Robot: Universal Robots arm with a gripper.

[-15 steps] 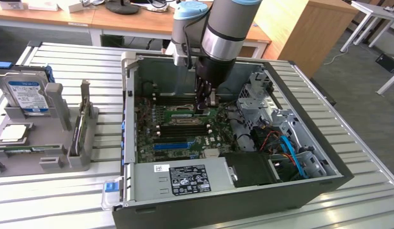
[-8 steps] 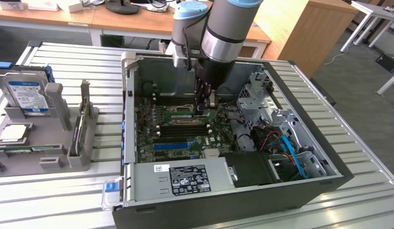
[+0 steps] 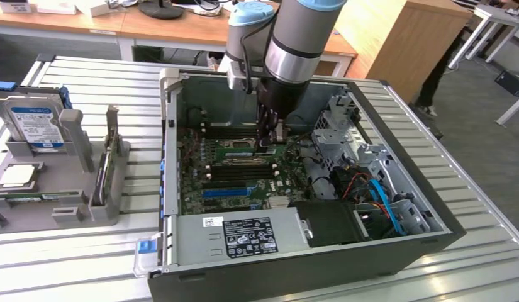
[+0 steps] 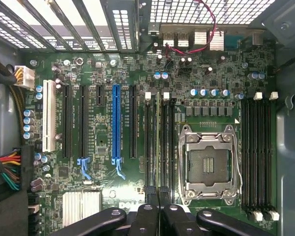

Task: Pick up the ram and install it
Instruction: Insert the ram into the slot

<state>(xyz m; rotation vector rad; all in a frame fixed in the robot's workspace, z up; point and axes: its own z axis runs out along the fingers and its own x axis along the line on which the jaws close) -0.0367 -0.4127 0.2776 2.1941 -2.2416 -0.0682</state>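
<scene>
The ram (image 4: 158, 142) is held on edge above the black memory slots (image 4: 148, 142) beside the CPU socket (image 4: 206, 157). In the wrist view it shows as a thin green line running straight in between the fingertips. In the exterior view its green face and white label (image 3: 238, 151) show just to the exterior view's left of the gripper (image 3: 272, 135). The gripper (image 4: 159, 196) has its jaws pressed together, pinching one end of the stick. The long blue slot (image 4: 116, 123) lies parallel, a few slots away on the motherboard (image 4: 137, 73). The board sits in an open computer case (image 3: 169, 157), with the power supply (image 3: 242, 233) along its near side. A hard drive (image 3: 33, 126) stands in a grey fixture (image 3: 75, 163) at the exterior view's left.
</scene>
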